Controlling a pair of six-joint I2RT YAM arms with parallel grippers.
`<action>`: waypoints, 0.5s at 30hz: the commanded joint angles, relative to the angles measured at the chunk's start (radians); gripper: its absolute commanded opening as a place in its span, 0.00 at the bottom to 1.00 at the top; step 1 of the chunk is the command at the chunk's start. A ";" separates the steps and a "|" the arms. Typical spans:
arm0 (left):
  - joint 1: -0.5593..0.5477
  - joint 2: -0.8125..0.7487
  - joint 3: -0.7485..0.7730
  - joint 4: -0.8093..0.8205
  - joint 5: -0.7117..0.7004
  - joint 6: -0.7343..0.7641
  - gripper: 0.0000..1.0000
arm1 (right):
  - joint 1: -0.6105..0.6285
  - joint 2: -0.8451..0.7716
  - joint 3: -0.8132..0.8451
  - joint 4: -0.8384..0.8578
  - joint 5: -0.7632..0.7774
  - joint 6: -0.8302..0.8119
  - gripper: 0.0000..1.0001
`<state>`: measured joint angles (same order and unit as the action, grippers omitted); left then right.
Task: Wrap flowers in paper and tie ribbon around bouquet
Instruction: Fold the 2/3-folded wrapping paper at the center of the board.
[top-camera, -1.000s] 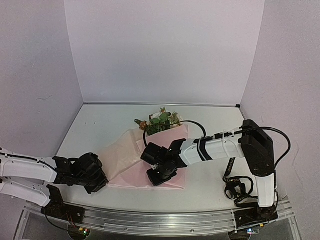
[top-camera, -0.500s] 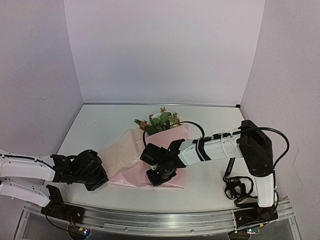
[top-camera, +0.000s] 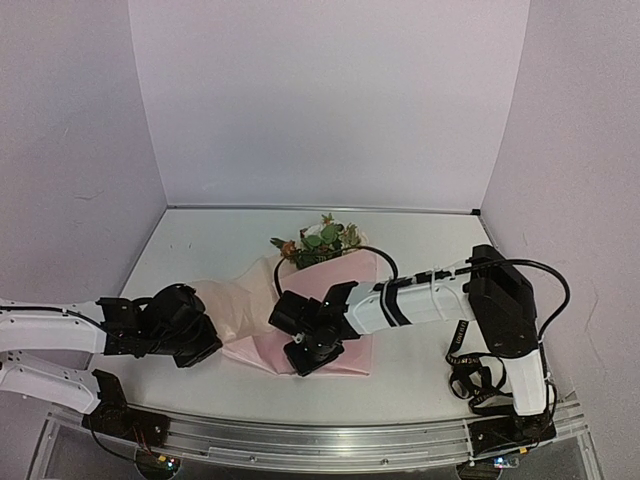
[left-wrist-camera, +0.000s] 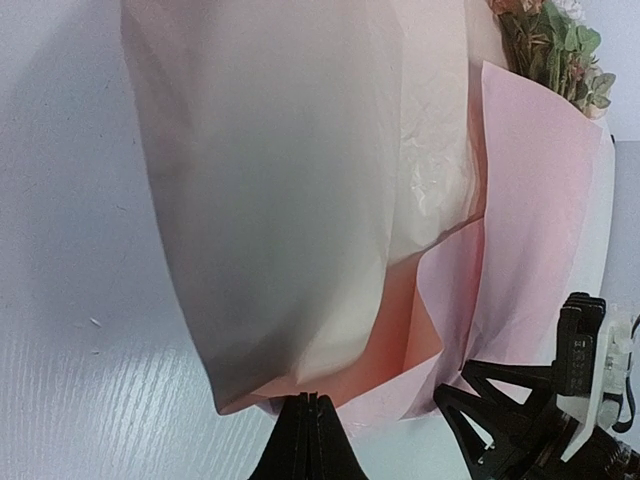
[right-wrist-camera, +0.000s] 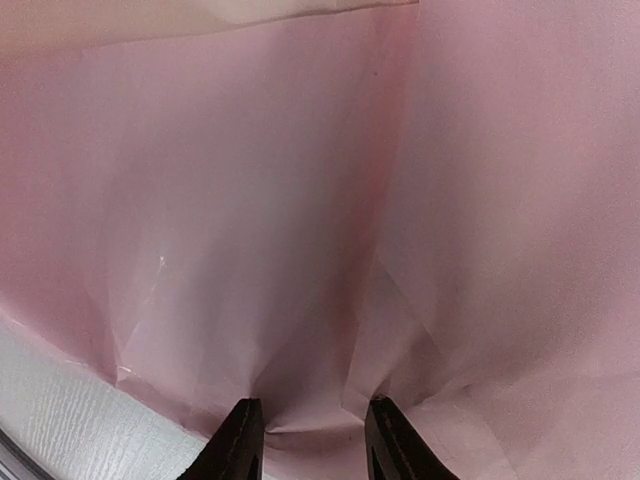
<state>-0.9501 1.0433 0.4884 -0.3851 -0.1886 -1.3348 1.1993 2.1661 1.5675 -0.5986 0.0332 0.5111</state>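
Note:
The flowers (top-camera: 320, 242) lie at the table's far middle, heads pointing away, on the light pink paper (top-camera: 345, 270). Seen from the left wrist, the flowers (left-wrist-camera: 560, 45) sit top right and a big flap of paper (left-wrist-camera: 300, 200) stands lifted and curled. My left gripper (top-camera: 215, 345) is shut, its tips (left-wrist-camera: 310, 400) pinching the flap's lower edge. My right gripper (top-camera: 302, 360) is over the sheet's near edge. In the right wrist view it (right-wrist-camera: 308, 410) is open, tips resting on puckered paper (right-wrist-camera: 300, 200). The ribbon is in a heap on the table's right side.
A black robot cable (top-camera: 380, 250) loops over the paper beside the flowers. The black ribbon lies coiled by the right arm's base (top-camera: 475, 380). A metal rail (top-camera: 320, 435) runs along the near edge. Pale walls close in the back and both sides.
My left gripper has shut on the paper's edge and carried it right and up, curling the flap. My right gripper has shifted left a little and its jaws have parted.

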 joint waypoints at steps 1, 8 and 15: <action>-0.003 -0.043 0.049 -0.043 -0.045 0.013 0.00 | 0.026 0.041 0.035 -0.050 0.058 -0.028 0.36; -0.003 -0.060 0.082 -0.043 -0.056 0.026 0.00 | 0.061 0.067 0.043 -0.072 0.139 -0.085 0.39; -0.002 -0.061 0.146 -0.004 -0.067 0.114 0.00 | 0.071 0.079 0.044 -0.069 0.157 -0.104 0.44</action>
<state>-0.9530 1.0012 0.5563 -0.4198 -0.2060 -1.3038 1.2593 2.1973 1.5996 -0.6129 0.1696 0.4358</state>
